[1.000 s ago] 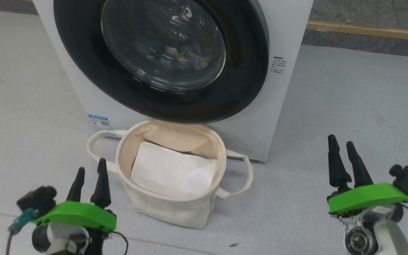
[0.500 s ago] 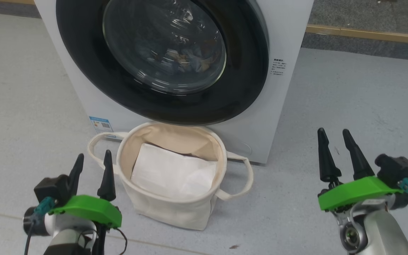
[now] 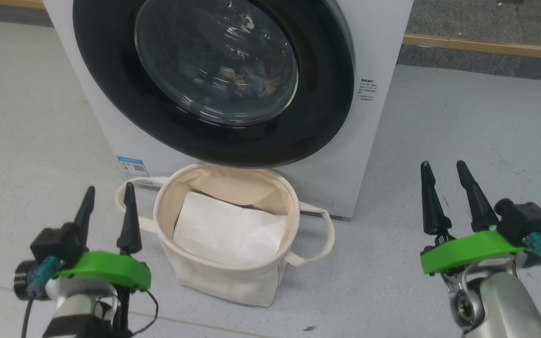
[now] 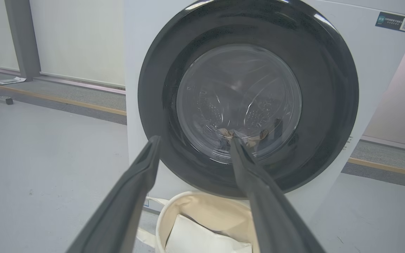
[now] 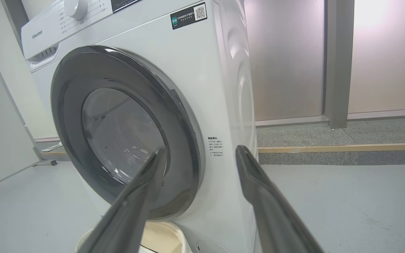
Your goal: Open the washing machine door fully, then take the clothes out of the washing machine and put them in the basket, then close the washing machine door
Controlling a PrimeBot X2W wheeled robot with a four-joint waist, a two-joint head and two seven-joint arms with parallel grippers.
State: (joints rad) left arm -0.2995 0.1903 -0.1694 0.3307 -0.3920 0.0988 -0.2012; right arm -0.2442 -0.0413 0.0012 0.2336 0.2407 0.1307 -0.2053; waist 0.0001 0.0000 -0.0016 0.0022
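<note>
Left gripper (image 3: 109, 188) and right gripper (image 3: 442, 164), both with jaws apart, now sit nearer the washing machine (image 3: 383, 47). Basket (image 3: 223, 281) before it holds a white sheet (image 3: 228, 230); clothes (image 3: 242, 80) lie inside, behind the shut door (image 3: 327, 94).

The top of the washing machine (image 3: 383, 47) is cut off in the head view. Inside it the clothes (image 3: 247, 80) look dim and blurry. The tiny writing (image 3: 367, 90) on its front is unreadable.

Left hand (image 3: 110, 186), right hand (image 3: 442, 163): spread, empty.
</note>
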